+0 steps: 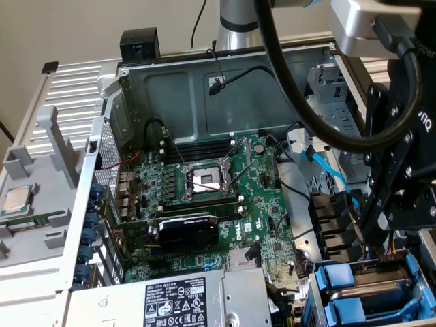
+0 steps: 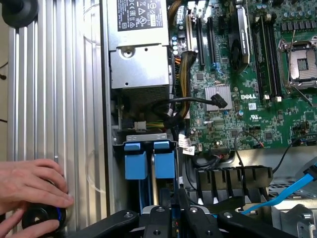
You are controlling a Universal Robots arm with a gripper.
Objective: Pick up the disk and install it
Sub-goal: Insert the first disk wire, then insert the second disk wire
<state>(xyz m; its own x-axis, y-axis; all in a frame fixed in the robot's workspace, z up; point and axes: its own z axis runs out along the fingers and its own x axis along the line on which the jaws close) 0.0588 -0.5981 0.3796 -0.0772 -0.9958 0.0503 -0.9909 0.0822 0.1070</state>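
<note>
Report for you, operator. The gripper (image 1: 376,246) (image 2: 176,214) hangs at the exterior view's right side of the open computer case (image 1: 204,82), just above the drive bay (image 1: 320,289). Its fingers are drawn close together; you cannot tell whether anything is pinched between them. The disk (image 1: 343,277) (image 2: 164,159) stands in that bay, its blue frame showing, beside a second blue-framed unit (image 1: 344,315) (image 2: 135,160). The motherboard (image 1: 225,204) (image 2: 247,99) lies exposed. Outside the case, a person's hand (image 2: 29,183) rests on a black knob (image 2: 42,219).
</note>
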